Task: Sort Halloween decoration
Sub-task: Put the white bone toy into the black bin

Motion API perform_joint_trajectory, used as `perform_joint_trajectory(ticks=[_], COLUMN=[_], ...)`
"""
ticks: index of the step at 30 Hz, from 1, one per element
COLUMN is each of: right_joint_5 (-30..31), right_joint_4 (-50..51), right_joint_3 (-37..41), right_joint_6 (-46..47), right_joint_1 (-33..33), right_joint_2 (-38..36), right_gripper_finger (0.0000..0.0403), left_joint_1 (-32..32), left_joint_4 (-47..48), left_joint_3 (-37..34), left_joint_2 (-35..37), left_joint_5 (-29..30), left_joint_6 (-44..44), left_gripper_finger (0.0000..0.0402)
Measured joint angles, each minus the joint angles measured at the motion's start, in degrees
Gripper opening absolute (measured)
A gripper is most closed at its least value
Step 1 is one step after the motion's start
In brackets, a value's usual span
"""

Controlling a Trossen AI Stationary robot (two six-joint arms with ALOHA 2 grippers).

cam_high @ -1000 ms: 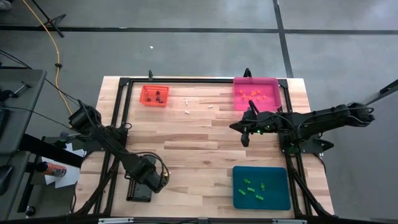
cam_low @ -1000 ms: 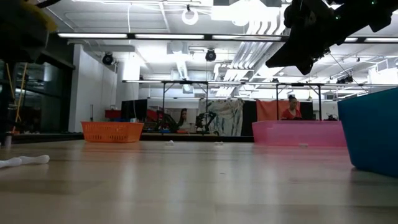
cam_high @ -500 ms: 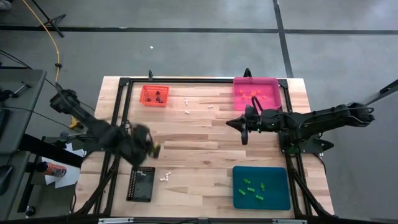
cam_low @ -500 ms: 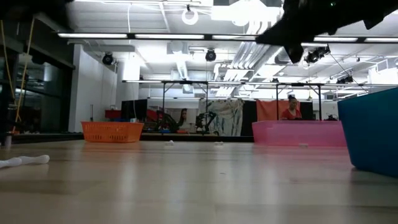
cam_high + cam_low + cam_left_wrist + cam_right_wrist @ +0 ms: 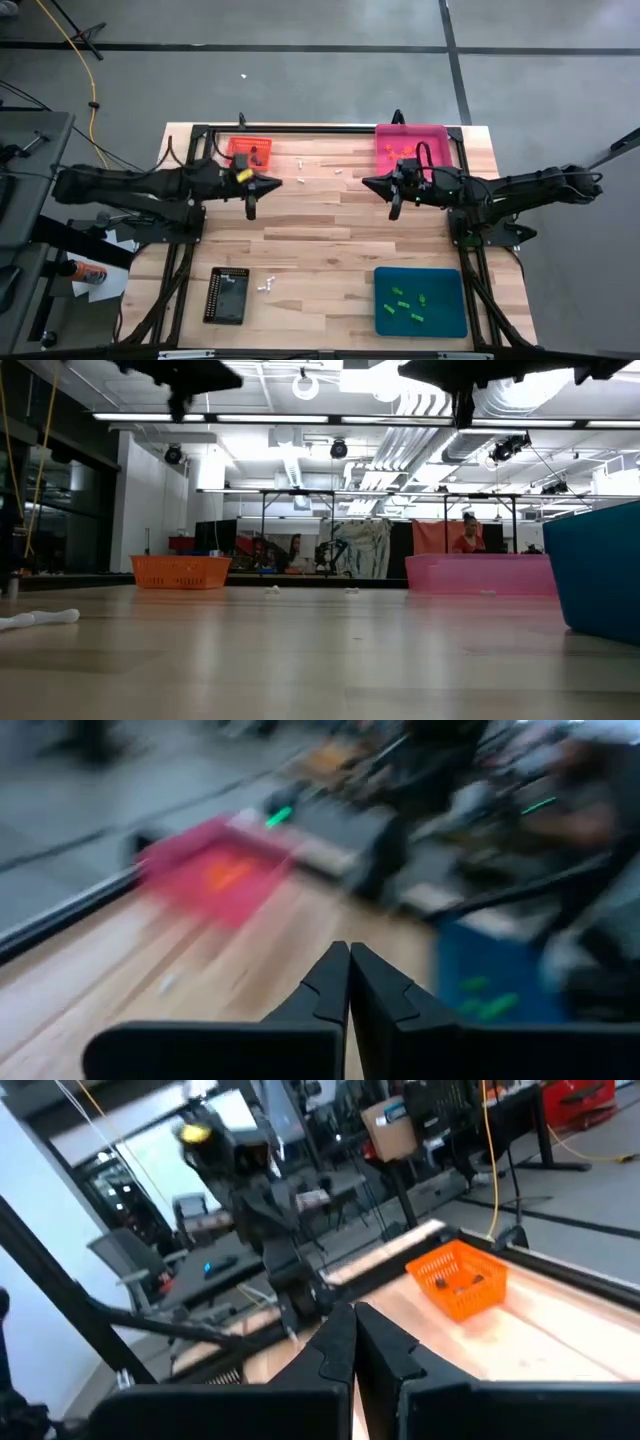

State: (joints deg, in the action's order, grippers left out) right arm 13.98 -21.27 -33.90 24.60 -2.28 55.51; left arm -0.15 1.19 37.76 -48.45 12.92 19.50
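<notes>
Pale wooden planks with visible grain on the counter point(image 5: 330, 230), faintly sheened, edged by a black metal frame point(image 5: 320, 129). Smooth plastic on the pink tray point(image 5: 438, 135) and teal tray point(image 5: 455, 325); orange basket point(image 5: 234, 150) likewise plastic, slotted walls. Matt black hard plastic on both pincers, left pincer point(image 5: 349, 982), right pincer point(image 5: 352, 1342).

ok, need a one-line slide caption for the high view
Both arms hover with shut grippers, left near the orange tray, right near the pink tray; white trinkets lie unsorted.

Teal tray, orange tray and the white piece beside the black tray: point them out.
teal tray point(image 5: 449, 315): high view, bare floor near its right wall.
orange tray point(image 5: 236, 155): high view, left part of its floor.
white piece point(image 5: 265, 287): high view, its middle.
</notes>
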Motion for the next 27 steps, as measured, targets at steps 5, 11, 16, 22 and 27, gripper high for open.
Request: perform_joint_trajectory(ticks=[5, 11, 16, 22, 27], right_joint_5=[0.0, -0.7, -0.8, -0.9, -0.9], right_joint_4=[0.0, 0.0, 0.9, 2.2, 3.3], right_joint_3=[-2.5, -3.8, -3.8, -3.8, -3.8], right_joint_6=[0.0, -1.4, -2.1, -2.5, -3.2], right_joint_1=[1.1, 2.2, 2.3, 2.3, 2.3], right_joint_2=[0.0, 0.0, 0.0, 0.0, 0.0], right_gripper_finger=[0.0, 0.0, 0.0, 0.0, 0.0], left_joint_1=[8.0, 10.8, 11.1, 12.1, 17.5], left_joint_4=[-23.0, -25.5, -25.5, -19.0, -2.1], left_joint_3=[-8.6, -9.2, -9.2, -6.1, 5.3], left_joint_2=[-2.5, -5.8, -7.9, -12.2, -21.5], left_joint_5=[-16.2, -21.7, -20.5, -14.0, -14.2], left_joint_6=[-0.5, -2.2, -1.7, -0.3, -4.2], left_gripper_finger=[0.0, 0.0, 0.0, 0.0007, 0.0044])
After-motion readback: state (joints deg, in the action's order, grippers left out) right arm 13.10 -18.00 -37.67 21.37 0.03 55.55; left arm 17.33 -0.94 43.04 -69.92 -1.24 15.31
